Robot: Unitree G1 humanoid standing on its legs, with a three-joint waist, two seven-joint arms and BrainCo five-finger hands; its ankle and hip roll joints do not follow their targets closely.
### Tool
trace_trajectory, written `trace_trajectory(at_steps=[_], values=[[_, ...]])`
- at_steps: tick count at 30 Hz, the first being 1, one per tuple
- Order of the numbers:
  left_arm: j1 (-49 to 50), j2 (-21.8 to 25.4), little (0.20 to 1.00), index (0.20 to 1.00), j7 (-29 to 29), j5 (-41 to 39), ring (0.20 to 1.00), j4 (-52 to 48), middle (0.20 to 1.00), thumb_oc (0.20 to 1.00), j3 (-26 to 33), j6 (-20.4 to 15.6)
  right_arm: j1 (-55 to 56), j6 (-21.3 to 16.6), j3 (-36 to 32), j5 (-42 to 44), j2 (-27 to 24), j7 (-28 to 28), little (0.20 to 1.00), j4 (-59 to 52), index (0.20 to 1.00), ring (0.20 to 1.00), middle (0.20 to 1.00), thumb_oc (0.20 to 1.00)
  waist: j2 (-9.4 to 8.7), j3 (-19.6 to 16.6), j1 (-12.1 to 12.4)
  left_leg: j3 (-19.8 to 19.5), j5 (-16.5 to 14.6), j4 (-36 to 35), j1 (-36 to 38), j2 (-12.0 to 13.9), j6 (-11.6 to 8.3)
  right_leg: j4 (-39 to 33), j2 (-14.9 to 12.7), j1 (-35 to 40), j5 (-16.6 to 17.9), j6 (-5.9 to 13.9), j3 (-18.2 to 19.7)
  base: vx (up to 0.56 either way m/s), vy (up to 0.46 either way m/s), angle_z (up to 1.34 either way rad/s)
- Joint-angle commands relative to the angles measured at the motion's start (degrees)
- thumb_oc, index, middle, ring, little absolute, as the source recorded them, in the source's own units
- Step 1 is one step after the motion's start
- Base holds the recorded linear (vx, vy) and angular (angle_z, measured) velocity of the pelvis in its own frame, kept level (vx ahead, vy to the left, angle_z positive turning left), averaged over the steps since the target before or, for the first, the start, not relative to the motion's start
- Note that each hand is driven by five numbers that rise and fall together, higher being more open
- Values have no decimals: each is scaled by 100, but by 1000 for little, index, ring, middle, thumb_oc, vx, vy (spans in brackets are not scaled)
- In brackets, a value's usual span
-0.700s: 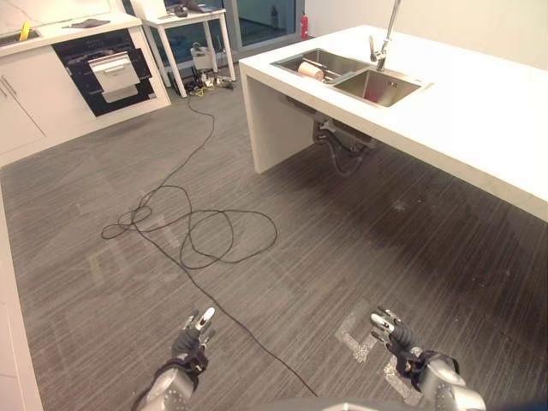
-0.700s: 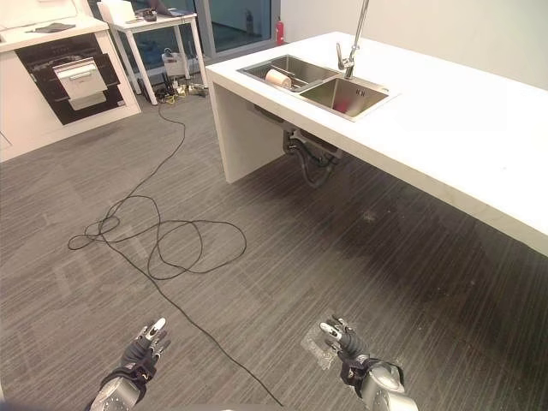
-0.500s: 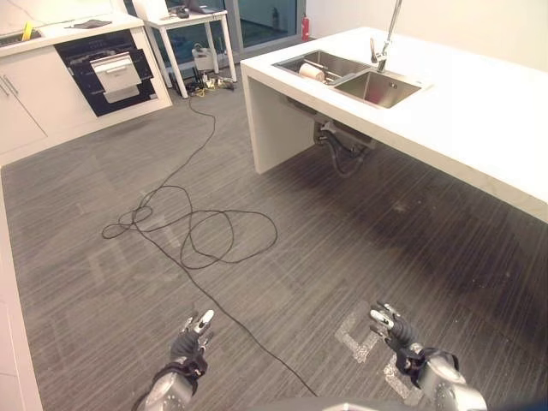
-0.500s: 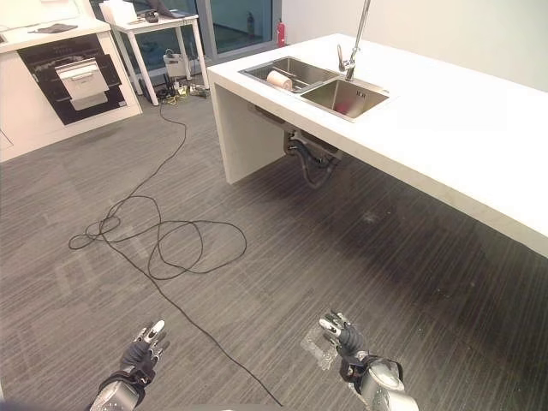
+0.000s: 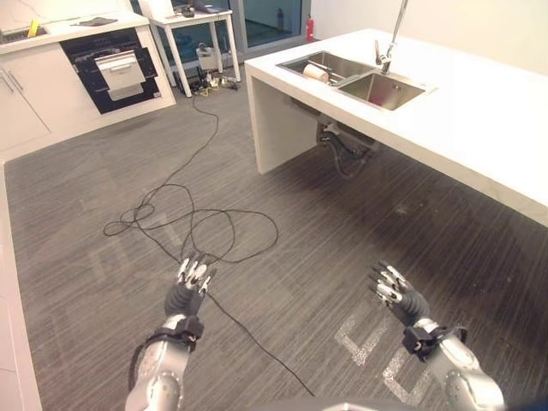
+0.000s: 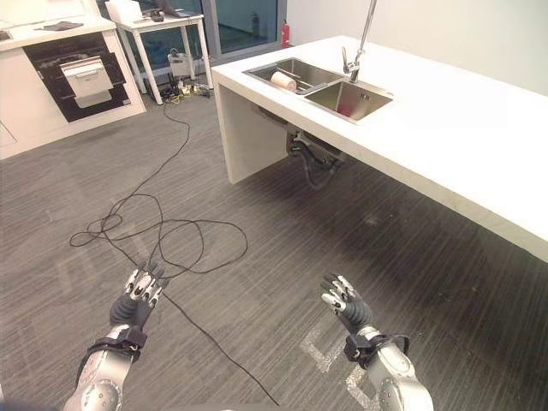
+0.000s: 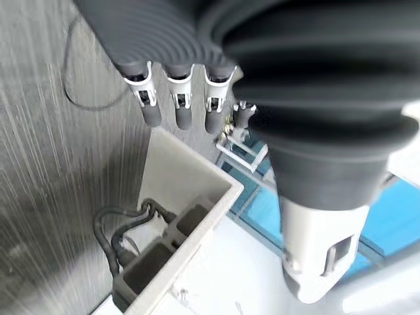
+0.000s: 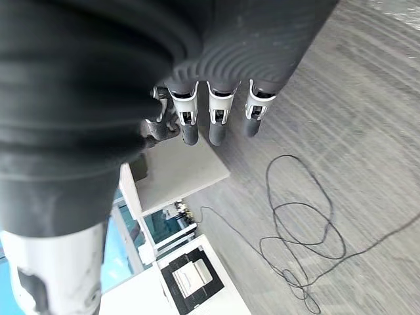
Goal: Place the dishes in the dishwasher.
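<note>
A pale pink, rounded dish lies in the left basin of the double sink, set in the white island at the far right. Across the room at the far left, a dark built-in appliance has a pale towel hanging from its handle. My left hand and right hand are held low over the grey floor, far from both. Both are open with straight fingers and hold nothing. The left wrist view shows the left hand's fingers straight, and the right wrist view shows the right hand's fingers straight too.
The white island counter runs along the right, with a tall faucet and pipes under the sink. A white table stands at the back, a red extinguisher by the window. Pale tape marks lie on the floor.
Both hands have come up and forward from the bottom edge, fingers still straight. The whole picture has shifted slightly with the camera.
</note>
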Motion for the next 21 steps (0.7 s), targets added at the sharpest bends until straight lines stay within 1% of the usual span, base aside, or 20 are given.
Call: trace_trajectory(at_steps=[1,2,3,4,5,6,7,8,9,10,12,13,14,15,16,17,18,19,20,21], values=[[-367,82,1000,1000,-151,-74,1000,-74,1000,1000,112,-413,-218,-570,-233,122,-308,191,1000,-425,1000,1000,1000,1000,73,319,-82,372,664,1190,-498,779,-458,29,-216,277,61,98,-124,187,114,56],[-369,81,1000,1000,-129,-47,1000,-124,1000,1000,93,-469,-275,-570,-245,141,-346,129,1000,-490,1000,1000,1000,1000,94,388,-73,568,748,584,-451,977,-478,24,-211,385,4,169,-99,272,192,36],[-347,85,1000,1000,-101,-66,1000,-202,1000,1000,90,-451,-292,-546,-272,178,-383,119,1000,-538,1000,1000,1000,1000,132,390,-61,674,817,75,-343,1079,-485,-11,-196,471,-39,228,-107,338,260,6],[-304,83,1000,1000,-40,-71,1000,-334,1000,1000,81,-420,-284,-531,-298,201,-414,134,1000,-616,1000,1000,1000,1000,209,363,-45,744,947,-701,-245,1178,-503,-54,-161,558,-102,296,-98,453,346,-7],[-192,115,1000,1000,-30,-97,1000,-520,1000,1000,72,-418,-192,-542,-372,203,-448,216,1000,-773,1000,1000,1000,1000,318,329,17,653,1369,-1759,-174,1329,-577,-74,-113,701,-221,371,-30,452,353,1],[-131,116,1000,1000,-89,-109,1000,-579,1000,1000,71,-427,-133,-573,-417,190,-463,263,1000,-839,1000,1000,1000,1000,341,323,38,574,1506,-1909,-200,1375,-614,-74,-99,780,-270,383,14,488,406,0],[-33,82,1000,1000,-257,-57,1000,-626,1000,1000,60,-521,-82,-663,-476,214,-512,312,1000,-915,1000,1000,1000,1000,355,300,92,432,1632,-1932,-312,1405,-658,-74,-89,941,-377,394,106,329,306,-16],[-48,98,1000,1000,-299,-67,1000,-618,1000,1000,63,-562,-134,-650,-480,294,-598,287,1000,-945,1000,1000,1000,1000,328,262,108,479,1436,-1934,-282,1344,-600,-74,-155,978,-414,443,114,357,404,-45],[-123,121,1000,1000,-302,-49,1000,-655,1000,1000,42,-615,-201,-671,-459,314,-629,233,1000,-1027,1000,1000,1000,1000,291,179,136,568,1233,-1949,-290,1316,-564,-74,-298,1062,-432,534,49,318,426,-56],[-287,207,1000,1000,-317,-39,1000,-625,1000,1000,18,-630,-226,-692,-509,383,-662,197,1000,-1088,1000,1000,1000,1000,253,106,96,798,1104,-1947,-196,1261,-459,3,-471,1125,-440,671,-81,358,488,-51],[-501,322,1000,1000,-345,-48,1000,-648,1000,1000,0,-553,-166,-730,-623,465,-672,106,1000,-1258,1000,1000,1000,1000,184,20,104,820,957,-1924,-120,1079,-312,296,-737,1132,-427,872,-223,300,391,-29],[-588,372,1000,1000,-371,-10,1000,-700,1000,1000,10,-462,-134,-738,-694,475,-609,44,1000,-1337,1000,1000,1000,1000,105,-35,122,810,876,-1933,-66,891,-176,677,-973,1036,-110,1046,-289,270,339,3],[-640,395,1000,1000,-400,28,1000,-728,1000,1000,3,-409,-113,-760,-740,484,-564,15,1000,-1390,1000,1000,1000,1000,70,-65,116,754,820,-1949,10,781,-98,1012,-1107,893,174,1101,-278,292,370,13],[-682,406,1000,1000,-423,68,1000,-775,1000,1000,-2,-344,-79,-766,-786,444,-507,2,1000,-1461,1000,1000,1000,1000,62,-94,105,686,759,-1950,79,682,-17,1529,-1247,694,443,1125,-209,351,415,27],[-740,387,1000,1000,-466,135,1000,-815,1000,1000,-12,-238,-35,-774,-816,341,-410,-32,1000,-1553,1000,1000,1000,1000,115,-127,73,584,668,-1950,213,578,85,2279,-1340,415,723,1090,-78,405,458,40],[-758,398,1000,1000,-488,201,1000,-851,1000,1000,-29,-168,20,-776,-813,293,-342,-43,1000,-1654,1000,1000,1000,1000,190,-151,42,503,562,-1950,339,494,183,2935,-1363,167,883,1052,13,380,415,59],[-752,403,1000,1000,-462,223,1000,-891,1000,1000,-47,-162,52,-767,-789,268,-311,-37,1000,-1721,1000,1000,1000,1000,245,-154,25,460,496,-1950,429,459,228,3309,-1403,-29,960,1021,24,440,453,65],[-700,391,1000,1000,-374,276,1000,-1046,1000,1000,-5,-131,69,-751,-677,154,-254,79,1000,-1812,1000,1000,1000,1000,385,-109,-44,450,294,-1950,714,427,289,3882,-1531,-736,972,934,-84,340,322,42],[-702,420,1000,1000,-346,256,1000,-1087,1000,1000,3,-120,60,-775,-656,166,-286,81,1000,-1801,1000,1000,1000,1000,389,-99,-51,465,279,-1950,734,424,287,3757,-1471,-885,833,892,-172,322,232,15],[-704,456,1000,1000,-344,238,1000,-1124,1000,1000,13,-97,46,-766,-669,211,-341,59,1000,-1814,1000,1000,1000,1000,380,-97,-74,475,273,-1950,747,430,270,3529,-1324,-908,669,853,-288,246,-4,-19]])
